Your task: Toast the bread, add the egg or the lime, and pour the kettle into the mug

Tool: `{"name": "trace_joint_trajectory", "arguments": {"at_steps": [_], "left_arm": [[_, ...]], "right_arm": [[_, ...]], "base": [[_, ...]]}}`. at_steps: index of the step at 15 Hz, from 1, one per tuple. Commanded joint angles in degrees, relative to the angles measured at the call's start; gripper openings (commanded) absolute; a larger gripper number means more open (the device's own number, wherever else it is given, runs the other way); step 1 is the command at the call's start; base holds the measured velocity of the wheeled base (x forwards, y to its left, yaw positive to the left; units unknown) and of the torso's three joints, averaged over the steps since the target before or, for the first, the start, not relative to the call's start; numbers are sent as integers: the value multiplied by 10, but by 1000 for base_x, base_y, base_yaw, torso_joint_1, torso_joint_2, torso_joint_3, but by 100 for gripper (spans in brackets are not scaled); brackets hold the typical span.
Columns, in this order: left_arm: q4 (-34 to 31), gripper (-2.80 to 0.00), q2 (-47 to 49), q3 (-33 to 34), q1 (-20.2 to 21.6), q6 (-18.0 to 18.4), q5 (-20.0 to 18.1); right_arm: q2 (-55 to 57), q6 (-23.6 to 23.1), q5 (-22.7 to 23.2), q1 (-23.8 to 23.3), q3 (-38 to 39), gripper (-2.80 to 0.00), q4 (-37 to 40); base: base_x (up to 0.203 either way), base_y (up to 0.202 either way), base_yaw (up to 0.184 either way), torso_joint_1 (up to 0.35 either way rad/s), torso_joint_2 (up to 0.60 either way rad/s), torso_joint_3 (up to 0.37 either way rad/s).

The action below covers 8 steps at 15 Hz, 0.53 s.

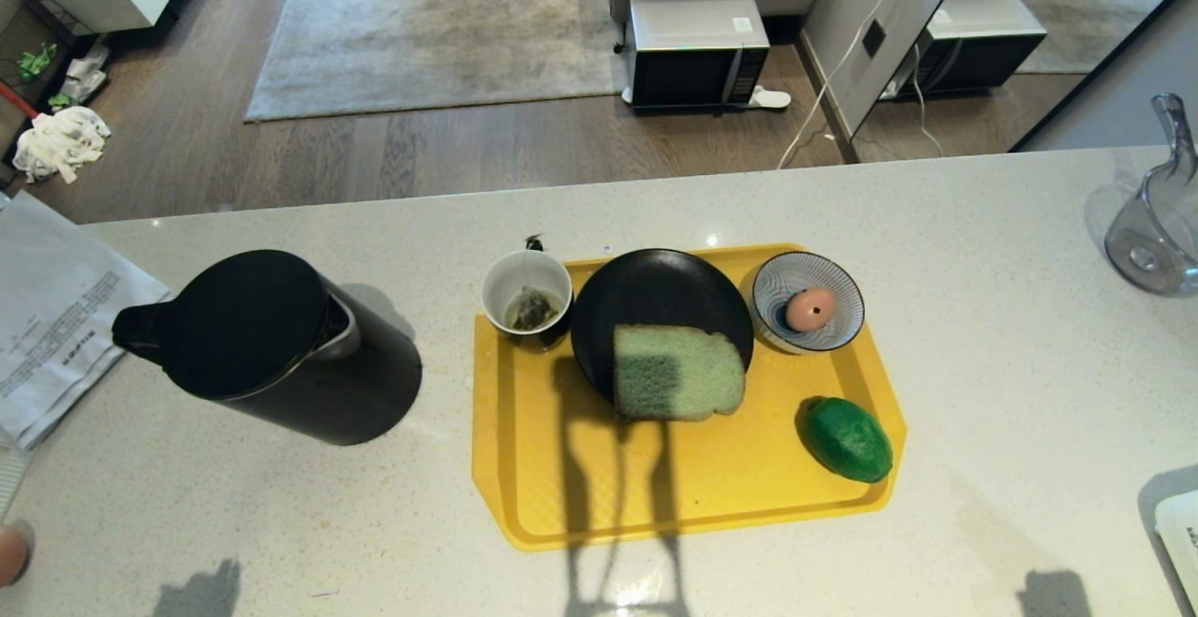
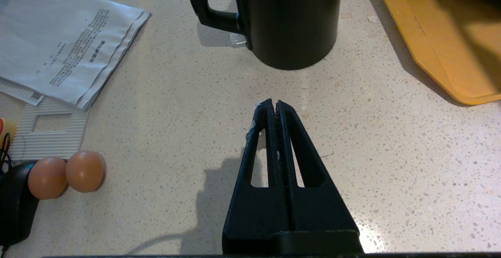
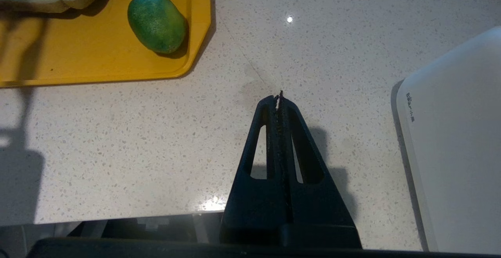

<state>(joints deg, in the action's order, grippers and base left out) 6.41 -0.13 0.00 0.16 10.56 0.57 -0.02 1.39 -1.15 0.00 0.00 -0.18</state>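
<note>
On the yellow tray [image 1: 599, 495] a pale green bread [image 1: 676, 372] slice lies half on a black plate [image 1: 655, 294]. The mug [image 1: 526, 291], white inside with a tea bag, stands at the tray's far left corner. A brown egg [image 1: 810, 309] rests in a blue-striped bowl [image 1: 777, 275], and the lime [image 1: 847, 438] lies near the tray's right edge. The black kettle [image 1: 271, 345] stands on the counter left of the tray. My left gripper [image 2: 275, 103] hovers shut and empty just short of the kettle [image 2: 289, 19]. My right gripper [image 3: 278, 97] is shut and empty, off to the side of the lime [image 3: 156, 22].
Papers [image 1: 51, 317] lie at the counter's left end, with two loose eggs [image 2: 66, 174] near them. A glass jug [image 1: 1156, 214] stands far right and a white appliance [image 3: 454, 144] sits at the near right. A microwave [image 1: 697, 46] is on the floor beyond.
</note>
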Motion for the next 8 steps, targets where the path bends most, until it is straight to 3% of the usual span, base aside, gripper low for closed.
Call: {"name": "trace_joint_trajectory", "arguments": {"at_steps": [1, 8], "left_arm": [[0, -280, 0, 10, 0, 1, 0], [0, -280, 0, 10, 0, 1, 0]], "right_arm": [[0, 0, 0, 0, 0, -280, 0], [0, -14, 6, 0, 1, -280, 1]], "base": [[0, 0, 0, 0, 0, 0], [0, 0, 0, 0, 0, 0]]}}
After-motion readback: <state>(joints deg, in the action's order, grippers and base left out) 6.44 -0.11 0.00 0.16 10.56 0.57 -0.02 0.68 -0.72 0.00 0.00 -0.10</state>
